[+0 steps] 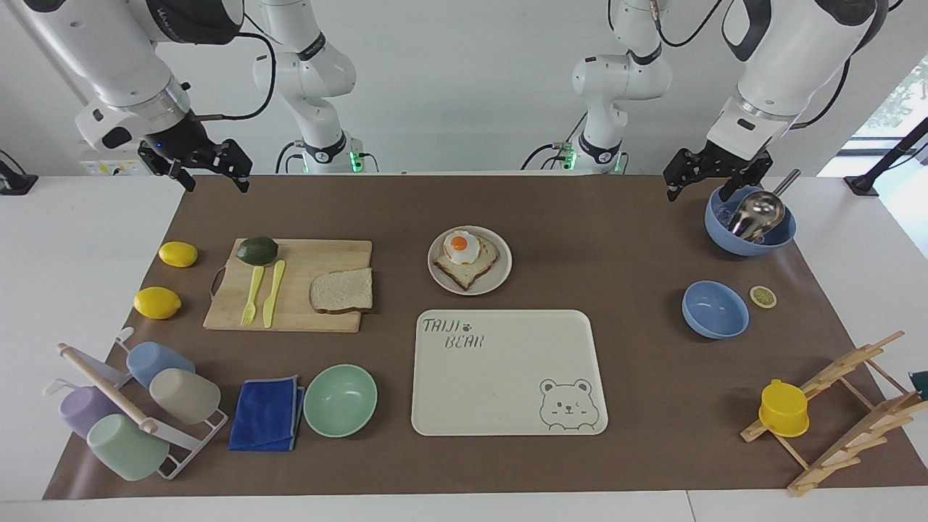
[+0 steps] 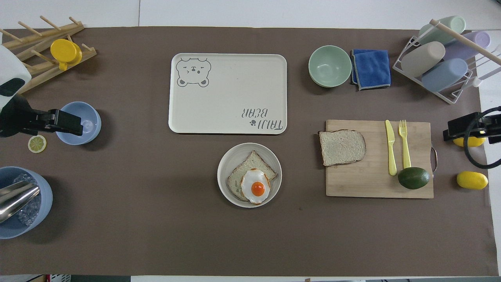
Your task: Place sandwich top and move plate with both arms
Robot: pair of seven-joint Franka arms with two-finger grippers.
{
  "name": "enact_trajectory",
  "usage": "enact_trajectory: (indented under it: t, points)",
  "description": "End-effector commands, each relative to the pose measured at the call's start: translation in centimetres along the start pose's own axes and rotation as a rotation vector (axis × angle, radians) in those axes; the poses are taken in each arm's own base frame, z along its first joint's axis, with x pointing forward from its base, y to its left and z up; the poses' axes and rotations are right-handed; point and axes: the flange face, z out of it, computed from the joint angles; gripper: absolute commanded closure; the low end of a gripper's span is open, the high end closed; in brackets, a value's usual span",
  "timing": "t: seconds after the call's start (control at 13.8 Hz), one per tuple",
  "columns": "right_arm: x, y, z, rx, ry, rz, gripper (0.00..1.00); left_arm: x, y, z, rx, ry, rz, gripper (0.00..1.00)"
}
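The tray (image 1: 507,377) is showing "TAIJI BEAR" with a paw print and a bear's face in one corner, and it is lying just beside the plate (image 1: 502,274), farther from the robots. The plate is carrying toast (image 1: 467,268) with a fried egg (image 1: 461,246) near the desk's (image 1: 616,239) middle, with open mat all round its rim. The bread (image 1: 341,290) is lying flat on the board (image 1: 304,319) at the edge toward the plate — apart from the fork (image 1: 251,296) and knife (image 1: 274,293). The left gripper (image 1: 714,174) is hanging near the small blue bowl (image 1: 750,243), jaws released and holding nothing. The right gripper (image 1: 206,170) is waiting near the board at its own end — jaws likewise released, holding nothing.
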Motion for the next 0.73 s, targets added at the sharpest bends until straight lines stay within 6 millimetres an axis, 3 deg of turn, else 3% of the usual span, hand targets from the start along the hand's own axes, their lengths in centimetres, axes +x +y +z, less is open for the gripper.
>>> enact_trajectory:
  t: [0.0, 0.44, 0.65]
  points:
    - [0.1, 0.2, -0.3, -0.007, 0.006, -0.020, 0.00, -0.6, -0.3, -0.2, 0.019, 0.002, 0.003, 0.00]
    - [-0.6, 0.3, -0.6, 0.006, 0.004, -0.009, 0.00, -0.6, -0.3, -0.2, 0.019, 0.002, 0.003, 0.00]
    - [-1.0, -1.1, -0.5, 0.000, -0.010, -0.054, 0.00, -0.6, -0.3, -0.2, 0.019, 0.002, 0.003, 0.00]
